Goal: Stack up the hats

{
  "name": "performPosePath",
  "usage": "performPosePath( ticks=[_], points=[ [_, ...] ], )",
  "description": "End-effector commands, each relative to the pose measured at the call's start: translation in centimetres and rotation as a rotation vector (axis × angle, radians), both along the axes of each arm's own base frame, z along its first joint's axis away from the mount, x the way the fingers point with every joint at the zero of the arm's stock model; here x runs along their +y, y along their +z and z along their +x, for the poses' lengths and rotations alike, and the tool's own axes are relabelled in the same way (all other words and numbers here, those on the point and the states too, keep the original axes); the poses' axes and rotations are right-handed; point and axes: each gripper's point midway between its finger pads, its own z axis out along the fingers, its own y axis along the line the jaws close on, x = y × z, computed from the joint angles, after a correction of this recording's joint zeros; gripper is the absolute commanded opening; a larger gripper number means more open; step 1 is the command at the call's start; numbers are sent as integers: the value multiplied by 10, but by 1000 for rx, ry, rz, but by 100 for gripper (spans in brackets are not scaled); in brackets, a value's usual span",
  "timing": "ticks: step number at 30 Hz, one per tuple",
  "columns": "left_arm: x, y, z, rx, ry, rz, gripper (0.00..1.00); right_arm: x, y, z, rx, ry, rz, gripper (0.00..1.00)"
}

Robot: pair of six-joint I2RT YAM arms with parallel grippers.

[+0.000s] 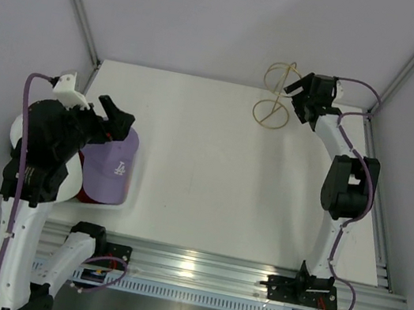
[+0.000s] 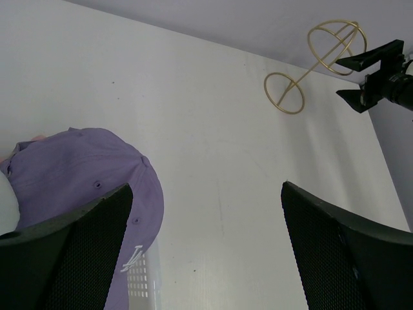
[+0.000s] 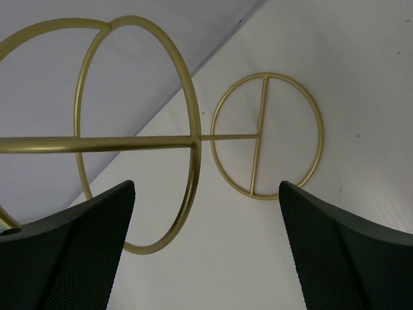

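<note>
Left gripper (image 1: pixel 117 119) hangs over the lavender fabric baseball cap with white logo (image 1: pixel 113 164), jaws spread wide, nothing in them. It is above the cap, not on it. Likely a pre-grasp pose. Right gripper (image 1: pixel 292 90) is also wide open and empty, at the far right of the white table (image 1: pixel 225 190). It sits just beside the thin gold wire stand (image 1: pixel 275 95), lined up with the rings, probably about to take it or just parked there.

The lavender cap sits at the table's left edge, crown up, on top of a pile. A strip of red fabric cap (image 1: pixel 86 196) shows under its near side, and a sliver of pink fabric (image 2: pixel 39 137) at its far side. Perforated white plastic tray (image 2: pixel 141 281) is beside or under the pile, can't tell which. Black and green caps are not visible.

Logo faces up and toward the near edge, so the bill seems to point nearward. Long axis runs roughly near-to-far. The stack looks not yet started.
</note>
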Motion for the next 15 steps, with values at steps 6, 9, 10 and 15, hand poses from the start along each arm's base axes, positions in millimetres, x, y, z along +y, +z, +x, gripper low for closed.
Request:
performPosePath(
  ticks=[6, 9, 10, 15],
  points=[
    [-1, 6, 5, -28, -10, 15, 100, 8, -1, 28, 0, -47, -8, 60],
    [-3, 6, 6, -27, -21, 2, 100, 8, 0, 25, 14, -54, -15, 38],
    [-4, 6, 6, -28, -23, -2, 100, 9, -1, 22, 28, -54, -11, 32],
    [-10, 6, 3, -25, -47, -30, 100, 14, 2, 9, 74, -60, 39, 0]
  ],
)
